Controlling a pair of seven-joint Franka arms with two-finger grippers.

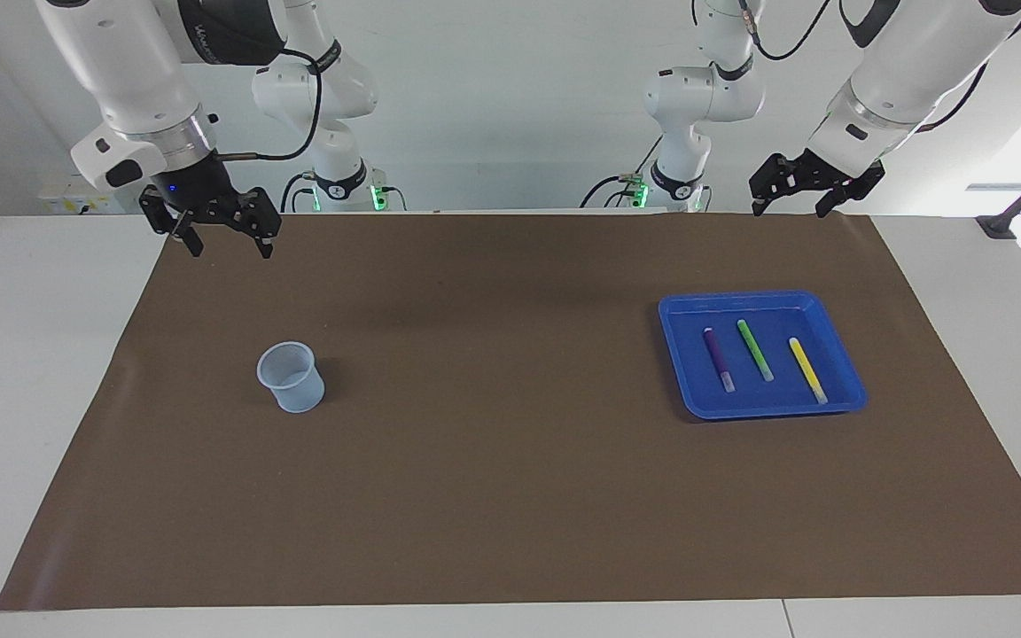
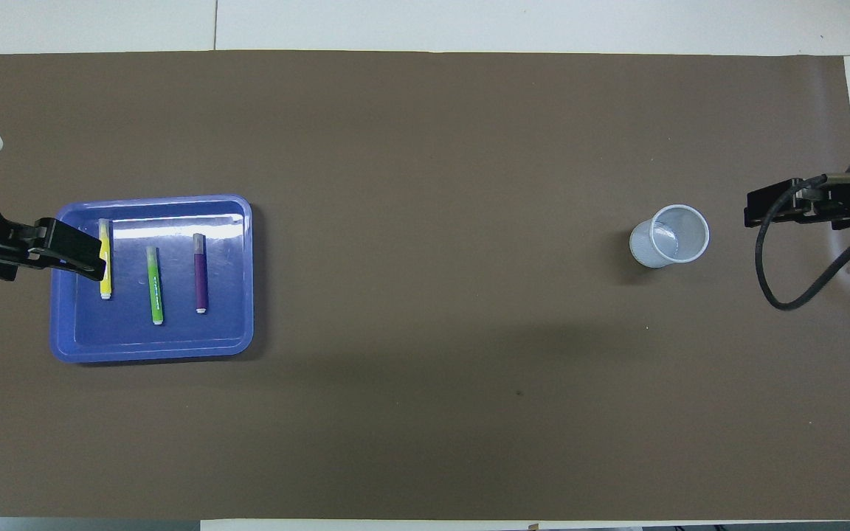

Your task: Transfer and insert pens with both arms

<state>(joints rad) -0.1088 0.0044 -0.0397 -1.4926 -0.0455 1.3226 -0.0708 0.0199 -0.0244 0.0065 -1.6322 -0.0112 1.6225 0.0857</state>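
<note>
Three pens lie side by side in a blue tray (image 1: 674, 354) toward the left arm's end of the table: purple (image 1: 718, 359), green (image 1: 754, 350) and yellow (image 1: 807, 369). A translucent pale-blue cup (image 1: 292, 377) stands upright on the mat toward the right arm's end. My left gripper (image 1: 791, 210) hangs open and holds nothing, high over the tray. In the overhead view it overlaps the yellow pen (image 2: 105, 284) without touching it. My right gripper (image 1: 231, 248) hangs open and holds nothing, high over the mat, near the cup.
A brown mat (image 1: 510, 461) covers most of the white table (image 1: 32, 372). The green-lit bases (image 1: 342, 182) (image 1: 674, 182) of my two white arms stand at the robots' edge of the table. A black clamp (image 1: 1002, 226) sits at the table corner near the left arm.
</note>
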